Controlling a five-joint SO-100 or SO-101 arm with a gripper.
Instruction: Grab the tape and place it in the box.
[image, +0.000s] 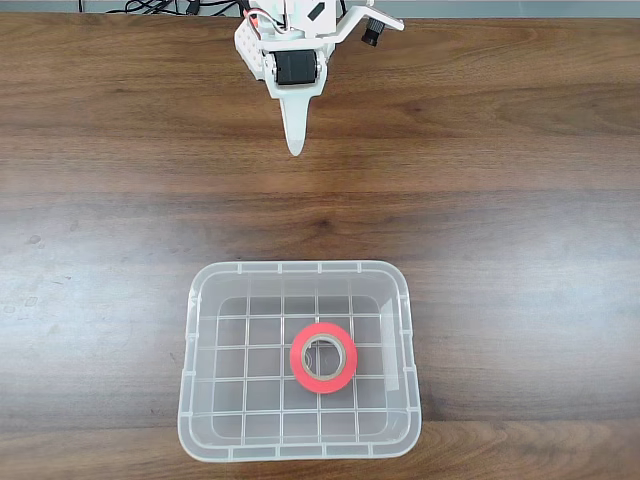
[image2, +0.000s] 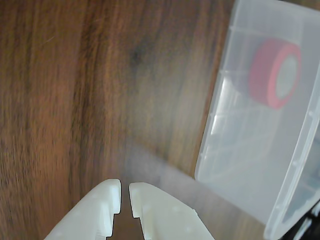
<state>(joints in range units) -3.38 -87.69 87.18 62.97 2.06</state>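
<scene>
Your gripper (image2: 125, 197) is nearly closed and empty, well apart from the clear bin (image: 190, 330) holding the red-orange tape roll (image: 324, 380); a careless sweep could knock the bin.

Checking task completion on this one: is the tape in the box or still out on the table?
In. The tape lies flat on the grid bottom inside the box, with nothing holding it.

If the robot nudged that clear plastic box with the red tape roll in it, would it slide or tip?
The clear, thin-walled plastic box looks light, so it would probably slide easily on the smooth wooden table. It is wide and low, so tipping seems unlikely. The red tape roll lies flat inside and would likely ride along rather than roll.
</scene>
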